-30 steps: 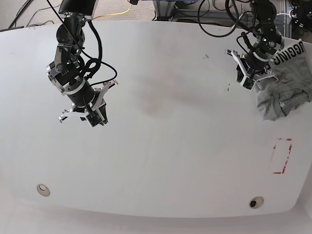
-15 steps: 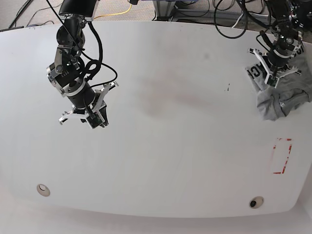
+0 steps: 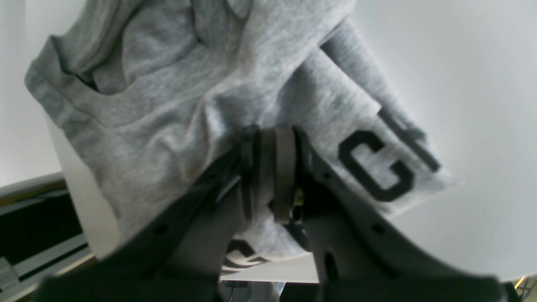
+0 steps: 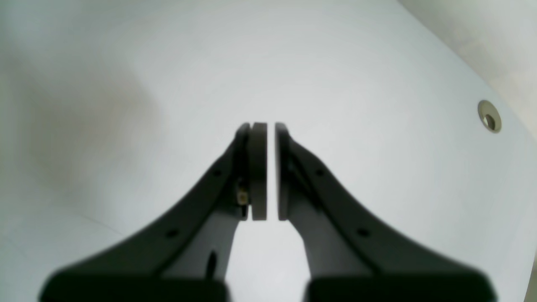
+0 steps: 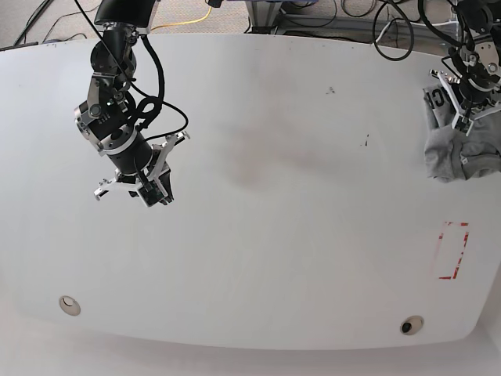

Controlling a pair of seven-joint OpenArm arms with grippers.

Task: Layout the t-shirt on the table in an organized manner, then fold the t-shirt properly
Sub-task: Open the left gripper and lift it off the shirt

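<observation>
The t-shirt [image 5: 462, 145] sits bunched at the far right edge of the worktop [image 5: 274, 235], a crumpled grey heap with part of it drooping over the rim. Black lettering shows on the fold nearest the left pincer [image 5: 463, 106], which reaches in from the top right corner of the base view.

In the left wrist view the left pincer [image 3: 270, 176] is clamped on a pleat of the t-shirt [image 3: 168, 105]: the 2 pads are pressed nearly together with grey cloth pinched between them. A large black "G" [image 3: 375, 167] lies on the fabric just right of the pads, and another piece of lettering peeks out below them. A hemmed edge of the garment runs along the upper left of that view; whether it is a sleeve or the bottom hem is hard to say from here. White worktop [image 3: 482, 84] fills the right side.

The right pincer [image 5: 149, 186] hangs over the left half of the worktop, well apart from the t-shirt. In the right wrist view its pads [image 4: 258, 167] stand with only a thin slit between them and nothing in it; the right pincer [image 4: 270, 167] is closed and empty above bare white surface [image 4: 356, 63].

A red tape rectangle [image 5: 453, 251] is marked near the right edge, below the t-shirt. 2 round grommets sit near the front edge, 1 at the left [image 5: 70, 305] and 1 at the right [image 5: 409, 325]; a grommet [image 4: 488, 116] also shows in the right wrist view.
</observation>
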